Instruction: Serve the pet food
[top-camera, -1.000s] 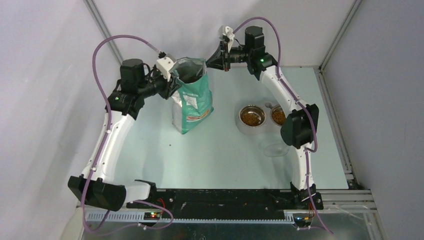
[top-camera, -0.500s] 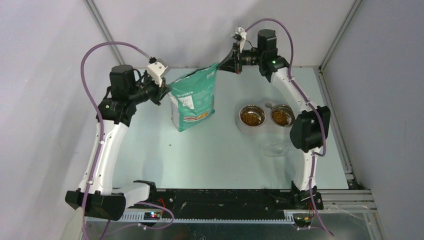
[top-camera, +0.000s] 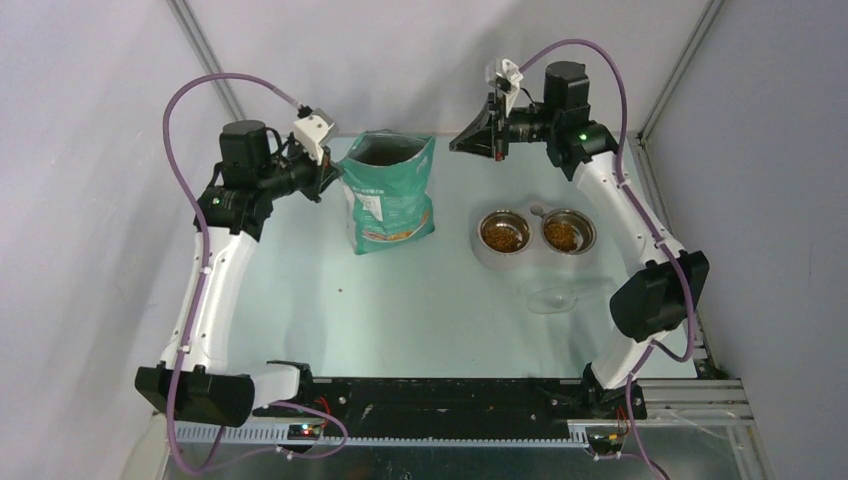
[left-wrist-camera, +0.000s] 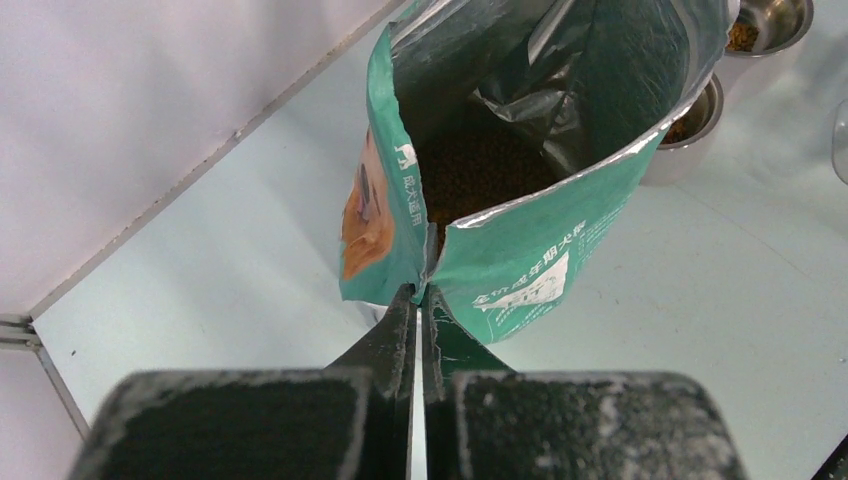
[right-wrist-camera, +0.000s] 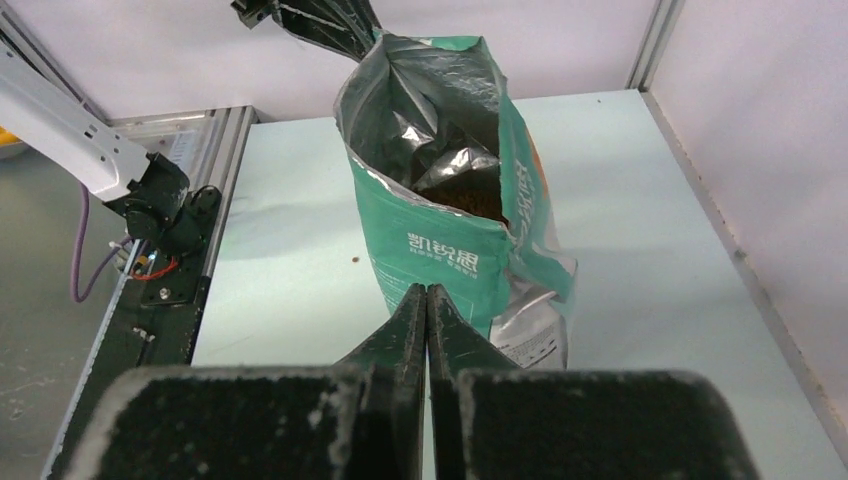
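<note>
The pet food, brown kibble, fills two steel bowls (top-camera: 503, 234) (top-camera: 561, 235) and lies inside the open teal bag (top-camera: 388, 195); it shows in the bag in the left wrist view (left-wrist-camera: 480, 175) and the right wrist view (right-wrist-camera: 470, 197). The bag stands upright on the table. My left gripper (top-camera: 337, 178) is shut on the bag's left side seam (left-wrist-camera: 425, 285) near the top. My right gripper (top-camera: 457, 146) is shut and empty, in the air to the right of the bag's mouth and apart from it (right-wrist-camera: 427, 292).
A clear plastic scoop (top-camera: 558, 296) lies on the table in front of the bowls. A stray kibble piece (right-wrist-camera: 354, 259) lies on the table in front of the bag. The back wall and corner posts stand close behind the bag and both wrists.
The bag has gone from tilted to standing upright with its mouth open. My right gripper has drawn back to the right, away from the bag. My left gripper still pinches the bag's edge.
</note>
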